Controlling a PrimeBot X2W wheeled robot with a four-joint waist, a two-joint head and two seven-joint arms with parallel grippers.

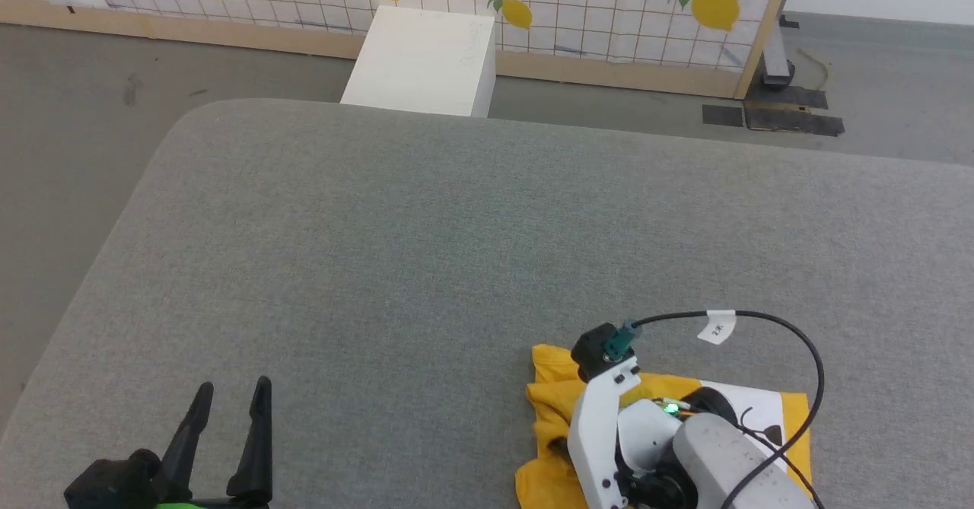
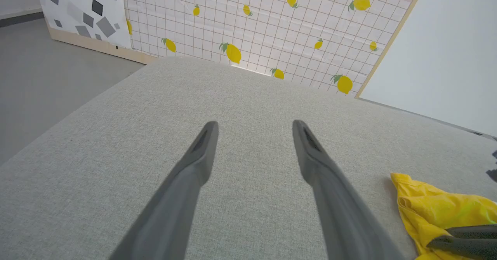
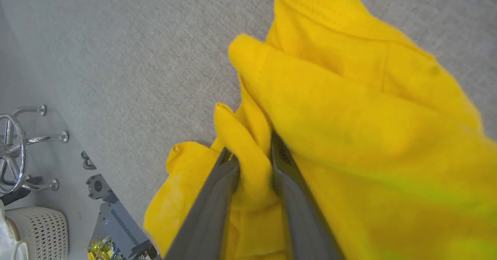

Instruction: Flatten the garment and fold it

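Two tools are in play, but one alone touches cloth. The right tool (image 3: 250, 143) has its dark fingers (image 3: 211, 205) close on both sides of a raised fold of the garment (image 3: 349, 112), each finger against the yellow fabric. Whether they press it firmly or lie slack on it, one cannot tell. The garment lies bunched directly under and ahead of this tool on the grey padded surface (image 1: 426, 250), with one white patch (image 1: 753, 402) showing beside the pale forearm (image 1: 715, 456). The left tool (image 1: 233, 384) hangs released, fingers wide apart and nothing between them; the garment is well apart from it, off to its right side. By judgement the step in hand is the flattening, near its beginning: the cloth is wrinkled and doubled over itself, and no neat fold is made yet. The next move probably calls for opening the right tool to free this fold and soon closing it again, while the left tool stays where it is, so that the fabric spreads.
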